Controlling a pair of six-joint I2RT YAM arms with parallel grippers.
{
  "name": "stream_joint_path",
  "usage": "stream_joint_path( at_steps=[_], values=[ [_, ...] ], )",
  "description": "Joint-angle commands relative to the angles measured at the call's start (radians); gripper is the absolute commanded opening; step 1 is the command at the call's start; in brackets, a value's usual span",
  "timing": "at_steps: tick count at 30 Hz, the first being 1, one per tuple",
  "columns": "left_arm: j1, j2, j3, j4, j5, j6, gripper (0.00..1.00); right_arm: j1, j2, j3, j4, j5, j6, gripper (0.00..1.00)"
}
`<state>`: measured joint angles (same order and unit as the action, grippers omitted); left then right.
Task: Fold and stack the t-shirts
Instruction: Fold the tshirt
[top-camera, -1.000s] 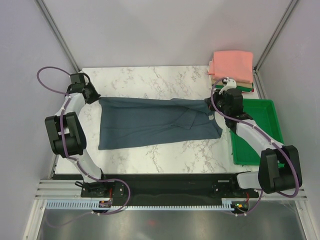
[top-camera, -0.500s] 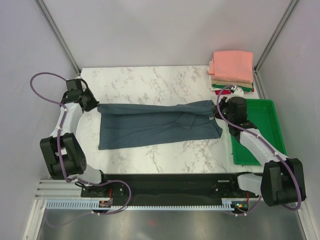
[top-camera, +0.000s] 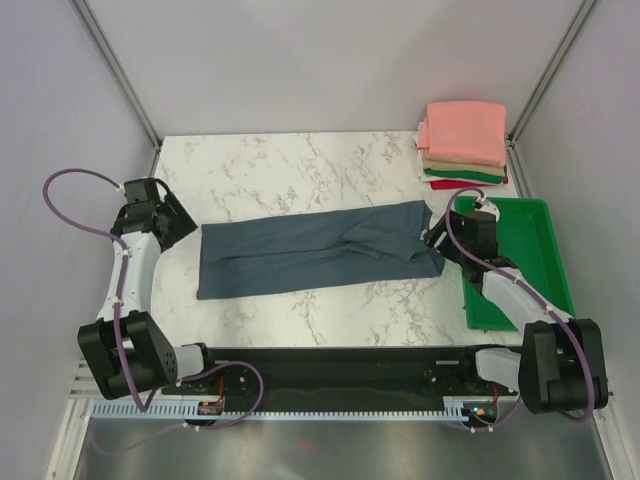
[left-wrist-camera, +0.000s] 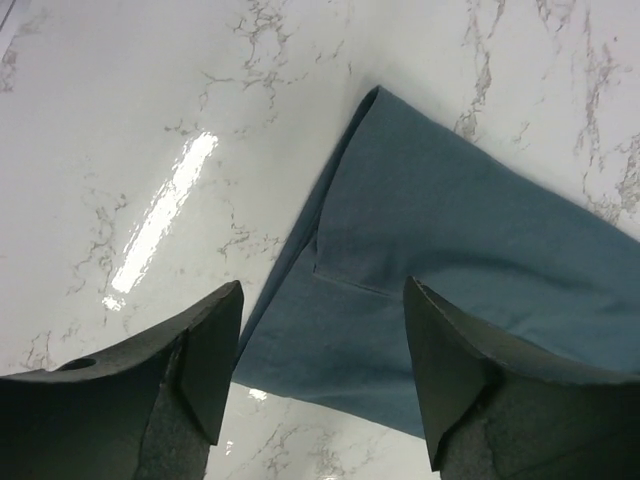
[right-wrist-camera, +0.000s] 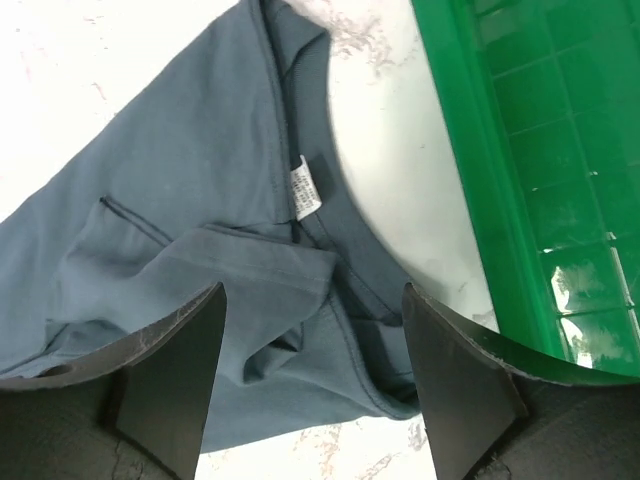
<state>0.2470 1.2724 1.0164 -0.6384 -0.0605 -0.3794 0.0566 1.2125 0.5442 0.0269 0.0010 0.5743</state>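
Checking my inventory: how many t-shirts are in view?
6: a slate blue-grey shirt spread mid-table, and five folded in the back-right stack, salmon-pink atop tan, green, white and red. Others could hide inside that stack.

The slate blue-grey shirt (top-camera: 315, 248) lies flat across the middle of the marble table (top-camera: 300, 160), folded lengthwise into a long band, with its collar and white label (right-wrist-camera: 306, 189) at the rumpled right end. At the far right corner sits a folded stack: salmon-pink tee (top-camera: 464, 130) on top, then tan tee (top-camera: 462, 163), green tee, white tee, red tee (top-camera: 470, 184).
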Motion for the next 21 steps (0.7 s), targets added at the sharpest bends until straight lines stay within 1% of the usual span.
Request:
stream_joint_path(
  at_steps=[1,3,4,5,6,7,8,9,11,15,17,18,20,21],
  values=[
    [-0.014,0.019,0.051,0.022,0.016,-0.024,0.71,0.011,-0.065,0.039,0.008,-0.053,0.022,0.78],
    [-0.083,0.047,0.063,0.031,-0.004,-0.041,0.7,0.04,-0.076,0.036,0.005,-0.061,0.042,0.78],
    [-0.115,0.083,0.082,0.029,-0.031,-0.047,0.69,0.086,-0.074,0.037,0.004,-0.05,0.048,0.78],
    [-0.189,0.106,0.091,0.029,-0.05,-0.071,0.69,0.113,-0.07,0.042,0.002,-0.036,0.061,0.78],
    [-0.228,0.131,0.099,0.031,-0.065,-0.082,0.69,0.141,-0.059,0.046,0.001,-0.021,0.07,0.78],
    [-0.274,0.155,0.117,0.029,-0.087,-0.094,0.69,0.188,-0.032,0.051,0.002,-0.01,0.076,0.79],
    [-0.328,0.223,0.123,0.029,-0.085,-0.122,0.68,0.204,-0.012,0.062,0.002,-0.007,0.081,0.79],
    [-0.348,0.255,0.131,0.032,-0.079,-0.128,0.68,0.216,0.028,0.066,0.008,-0.007,0.094,0.79],
    [-0.379,0.351,0.149,0.037,-0.078,-0.141,0.67,0.23,0.073,0.075,0.024,-0.027,0.102,0.79],
    [-0.385,0.435,0.119,0.088,-0.07,-0.156,0.65,0.236,0.211,0.092,0.045,-0.03,0.105,0.8],
    [-0.385,0.449,0.08,0.118,-0.068,-0.158,0.65,0.236,0.263,0.126,0.045,-0.026,0.095,0.8],
    [-0.385,0.455,0.058,0.126,-0.068,-0.158,0.64,0.236,0.318,0.141,0.047,-0.021,0.093,0.8],
    [-0.385,0.456,0.033,0.137,-0.062,-0.174,0.64,0.236,0.382,0.209,0.059,-0.027,0.094,0.8],
    [-0.385,0.453,0.021,0.144,-0.055,-0.187,0.64,0.236,0.459,0.241,0.062,-0.03,0.091,0.8]
  ],
)
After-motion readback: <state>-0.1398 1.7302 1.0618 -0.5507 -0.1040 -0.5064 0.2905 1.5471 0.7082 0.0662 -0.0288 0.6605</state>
